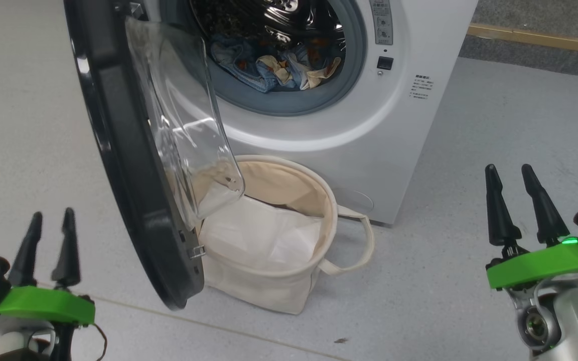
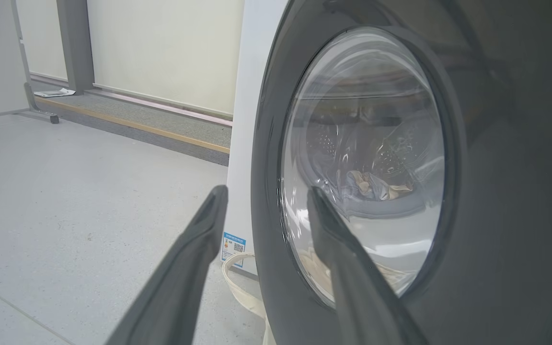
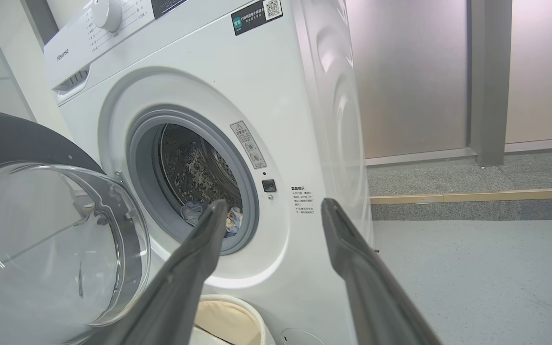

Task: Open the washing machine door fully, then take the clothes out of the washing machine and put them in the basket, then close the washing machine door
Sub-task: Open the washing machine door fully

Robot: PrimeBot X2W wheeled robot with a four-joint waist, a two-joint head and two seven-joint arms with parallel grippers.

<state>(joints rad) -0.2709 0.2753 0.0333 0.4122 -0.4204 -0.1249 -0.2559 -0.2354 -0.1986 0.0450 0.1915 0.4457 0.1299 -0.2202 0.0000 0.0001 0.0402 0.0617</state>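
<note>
The door [image 1: 133,200] stands half-open over the basket [image 1: 330,200], just right of the left tool [image 1: 53,214], the nearer one, spread and empty like the right tool [image 1: 509,169] well apart on the right, while the clothes [image 1: 274,67] lie in the drum [image 1: 289,15] beyond.

- Floor [image 1: 469,150]: pale grey, speckled and smooth. A thin seam [image 1: 219,326] runs across it, off to the right of the left gripper [image 1: 53,213].
- Washer [image 1: 349,150]: stands on the floor ahead, between the left gripper and the right gripper [image 1: 509,168].
- Basket [image 1: 269,286]: sits on the floor just in front of the washer, ahead and right of the left gripper.
- Speck [image 1: 340,341]: small and dark, on bare floor between the grippers and nearer the robot than the basket; perhaps a scrap, too small to tell.
- Strip [image 1: 535,37]: raised, grey, wood-edged, far ahead of the right gripper.
- Paper [image 2: 54,92]: white, lying on that strip, far ahead-left of the left gripper.
</note>
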